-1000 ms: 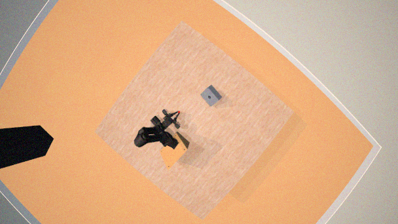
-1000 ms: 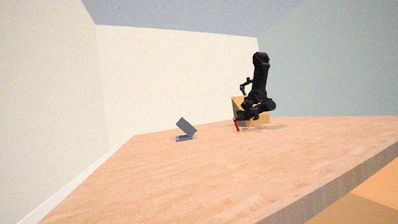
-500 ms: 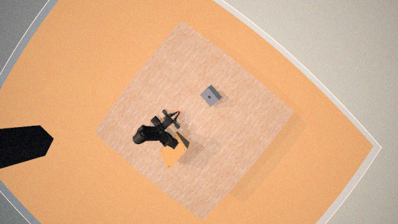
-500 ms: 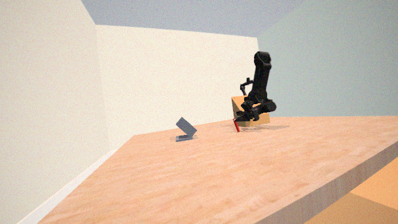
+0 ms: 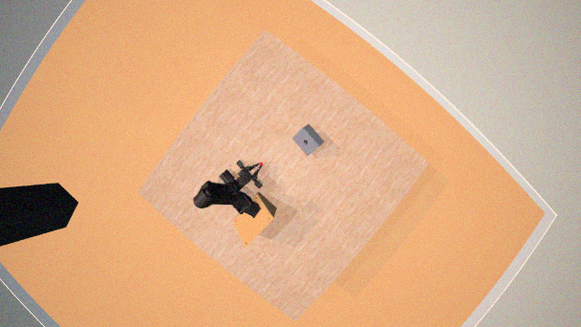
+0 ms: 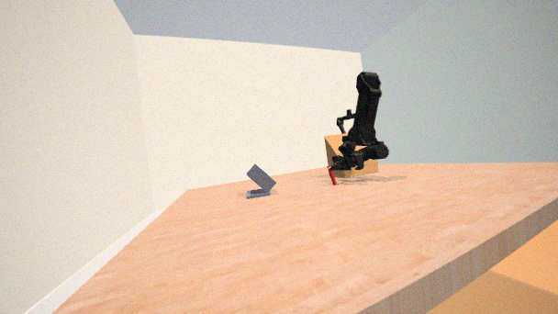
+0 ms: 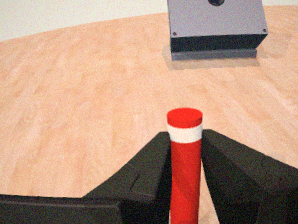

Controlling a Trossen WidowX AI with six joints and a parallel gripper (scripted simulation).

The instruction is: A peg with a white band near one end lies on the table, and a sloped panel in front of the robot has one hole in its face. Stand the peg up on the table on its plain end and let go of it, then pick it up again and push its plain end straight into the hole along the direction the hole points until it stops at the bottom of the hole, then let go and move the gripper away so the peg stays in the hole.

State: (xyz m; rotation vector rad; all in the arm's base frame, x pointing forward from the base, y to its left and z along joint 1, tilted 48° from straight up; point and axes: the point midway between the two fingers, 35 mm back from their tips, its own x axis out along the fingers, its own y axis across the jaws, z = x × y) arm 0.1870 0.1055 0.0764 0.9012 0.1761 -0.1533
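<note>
The red peg is held close to upright, with its white-banded end up and its top leaning a little toward the panel in the exterior view. Its plain end is low, at or just above the table; I cannot tell whether it touches. My gripper is shut on the peg just below and beside the white band. The grey sloped panel stands apart from the peg, ahead of the gripper. Its hole shows in the face, partly cut off in the wrist view.
An orange block with a sloped top stands beside and partly behind the arm. The wooden table carries the panel and the block. A large black shape lies at the left edge of the top view, off the table.
</note>
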